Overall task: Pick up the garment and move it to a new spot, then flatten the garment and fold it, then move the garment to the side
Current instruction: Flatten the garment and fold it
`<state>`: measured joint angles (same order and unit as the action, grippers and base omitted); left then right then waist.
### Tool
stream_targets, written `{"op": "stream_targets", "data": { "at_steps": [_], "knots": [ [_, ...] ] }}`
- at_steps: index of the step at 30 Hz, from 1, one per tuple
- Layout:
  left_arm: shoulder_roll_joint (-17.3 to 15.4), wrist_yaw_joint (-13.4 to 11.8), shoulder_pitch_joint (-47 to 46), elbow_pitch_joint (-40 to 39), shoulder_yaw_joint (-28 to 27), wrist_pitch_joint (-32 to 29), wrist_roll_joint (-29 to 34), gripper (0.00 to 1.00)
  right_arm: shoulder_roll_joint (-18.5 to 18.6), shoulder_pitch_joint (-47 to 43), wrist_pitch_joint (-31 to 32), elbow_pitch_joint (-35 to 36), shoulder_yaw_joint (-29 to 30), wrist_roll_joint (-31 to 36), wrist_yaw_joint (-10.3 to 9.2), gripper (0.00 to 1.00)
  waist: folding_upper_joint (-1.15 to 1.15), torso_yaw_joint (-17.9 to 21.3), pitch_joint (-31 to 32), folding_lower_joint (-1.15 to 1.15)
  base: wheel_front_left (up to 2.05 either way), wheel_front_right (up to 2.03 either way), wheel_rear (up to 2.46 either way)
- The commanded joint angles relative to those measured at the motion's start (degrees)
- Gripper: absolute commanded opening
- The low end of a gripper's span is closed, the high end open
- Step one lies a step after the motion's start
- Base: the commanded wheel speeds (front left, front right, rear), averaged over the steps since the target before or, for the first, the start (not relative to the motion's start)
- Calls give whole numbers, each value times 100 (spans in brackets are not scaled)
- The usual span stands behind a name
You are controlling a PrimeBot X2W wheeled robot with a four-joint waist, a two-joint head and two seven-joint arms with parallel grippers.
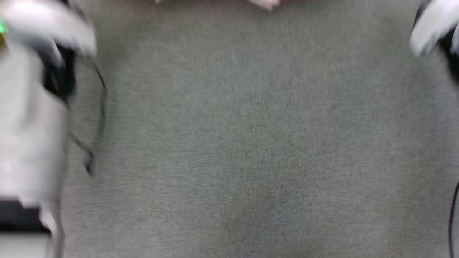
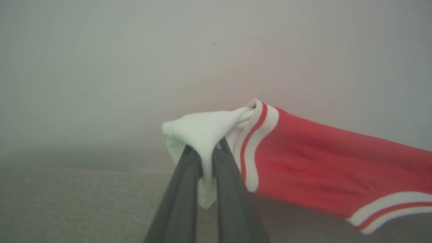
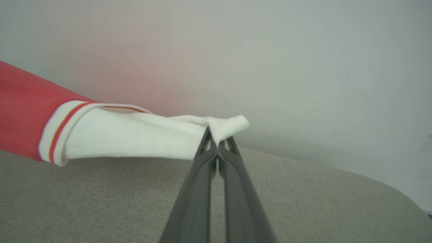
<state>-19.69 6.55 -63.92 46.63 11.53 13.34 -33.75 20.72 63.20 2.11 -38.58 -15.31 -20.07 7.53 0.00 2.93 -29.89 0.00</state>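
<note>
The soft bright red garment with white, stripe-edged panels (image 2: 320,165) hangs stretched above the grey woven fabric surface (image 3: 101,202), held by 2 white corners. The left gripper (image 2: 206,157) is clamped on a bunched corner; the right gripper (image 3: 217,143) is pinched tight on the opposite tip. The head view is blurred, so clearance below is probably small. Move both arms together under even tension, laying the hem down first.
</note>
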Motion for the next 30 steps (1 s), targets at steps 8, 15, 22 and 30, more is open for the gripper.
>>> {"op": "stream_targets", "data": {
  "at_steps": [8,15,22,30],
  "knots": [
    [50,-212,2633,-991,-86,173,-9,0,203,-2651,390,1107,408,0,-10,0,0,-296,1677,0,0,0,0],
    [-71,-832,4911,-2478,-275,-44,-161,0,-100,-4902,1402,2679,1100,272,-10,0,0,-247,2395,0,0,0,0],
    [-139,-1652,7046,-4091,-408,-561,-239,0,-581,-6873,2163,4068,1753,480,-11,0,0,-226,2886,0,0,0,0],
    [-98,-2142,8272,-4890,-303,-1082,-311,0,-1264,-8432,2752,4677,2113,665,-10,0,0,-300,3122,0,0,0,0]
  ]
}}
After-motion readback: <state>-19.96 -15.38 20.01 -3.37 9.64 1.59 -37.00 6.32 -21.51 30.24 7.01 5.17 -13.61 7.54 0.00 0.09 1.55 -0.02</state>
